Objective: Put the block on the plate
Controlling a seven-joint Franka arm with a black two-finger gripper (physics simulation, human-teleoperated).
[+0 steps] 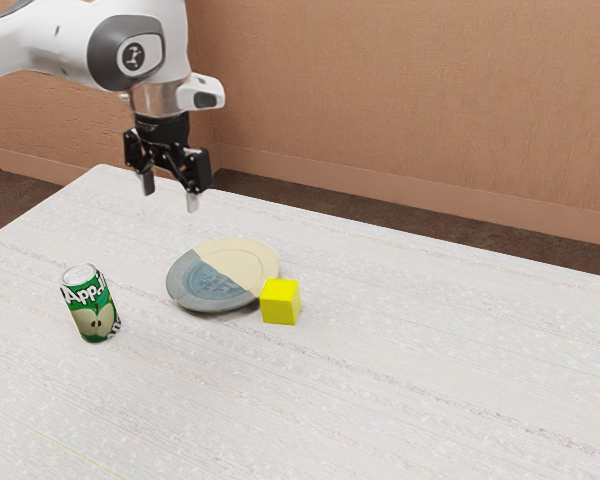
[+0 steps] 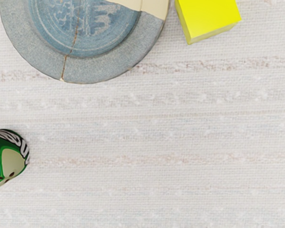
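- The exterior view showed the jaws well apart and empty above the desk, the green can upright, and a brown wall.
- The wrist view showed a thin crack in the blue part of the plate.
- The block, a plain, bright yellow cube, sat on the desk just beside the plate.

In the upper left of the exterior view, the glossy white arm has a rounded dark-grey panel with a pale-outlined face and a round black-and-white emblem. Below, a dull silver collar and a white side housing with a dark end sit above the angular black gripper, with its pale grey fingertips.
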